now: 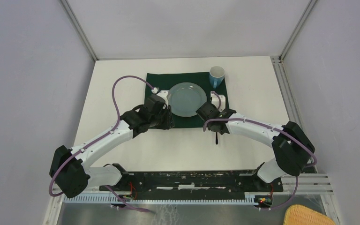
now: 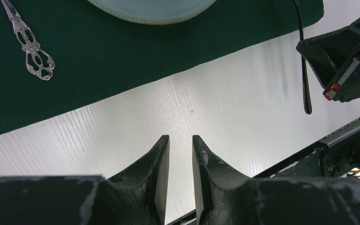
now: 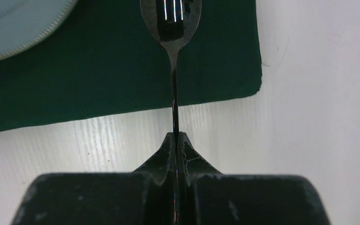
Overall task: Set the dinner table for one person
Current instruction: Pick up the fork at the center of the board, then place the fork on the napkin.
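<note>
While the right claw (image 3: 176, 136) clenches a dark spoon (image 3: 171, 21) by the handle, bowl above the green cloth (image 3: 122, 84) beside the plate (image 1: 186, 99), left claw (image 2: 180, 145) slightly parted, empty, over the bare white desk (image 1: 248, 93) spreading beneath everything

No writing, label, brand, number or sign can be read anywhere

dinner table (image 1: 258, 89) | matte white, plain rectangle | flat, level | fills the view's middle
</note>
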`<state>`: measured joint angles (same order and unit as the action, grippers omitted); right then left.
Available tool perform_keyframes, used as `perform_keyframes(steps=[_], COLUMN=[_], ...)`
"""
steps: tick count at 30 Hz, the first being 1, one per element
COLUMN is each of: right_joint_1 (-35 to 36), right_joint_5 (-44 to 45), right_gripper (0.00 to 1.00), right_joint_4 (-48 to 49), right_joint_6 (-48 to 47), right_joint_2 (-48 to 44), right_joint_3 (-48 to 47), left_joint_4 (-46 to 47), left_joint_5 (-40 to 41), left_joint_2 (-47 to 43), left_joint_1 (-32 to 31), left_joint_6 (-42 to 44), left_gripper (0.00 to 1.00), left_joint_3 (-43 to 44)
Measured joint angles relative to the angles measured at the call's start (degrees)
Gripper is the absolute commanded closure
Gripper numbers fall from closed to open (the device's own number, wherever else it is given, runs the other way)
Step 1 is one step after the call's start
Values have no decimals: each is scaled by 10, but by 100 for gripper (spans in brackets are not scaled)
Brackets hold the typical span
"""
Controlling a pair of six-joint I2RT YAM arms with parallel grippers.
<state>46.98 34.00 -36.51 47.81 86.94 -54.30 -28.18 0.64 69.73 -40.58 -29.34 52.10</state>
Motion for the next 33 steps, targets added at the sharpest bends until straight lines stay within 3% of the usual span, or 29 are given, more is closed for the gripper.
perform_keyframes(steps=[16, 33], right_joint_1=[-121, -181], right_joint_5=[-84, -161], right_gripper=[100, 100], right_joint_4=[82, 116], right_joint_6=[-111, -176], right_joint_2=[76, 165], right_joint_3=[-64, -149], left_joint_4=[0, 0], left_joint_5=[12, 26], left_joint_2=[1, 4], left_joint_1=[0, 4], left_joint_6=[0, 0], left_gripper=[69, 69], left_joint_3=[0, 0])
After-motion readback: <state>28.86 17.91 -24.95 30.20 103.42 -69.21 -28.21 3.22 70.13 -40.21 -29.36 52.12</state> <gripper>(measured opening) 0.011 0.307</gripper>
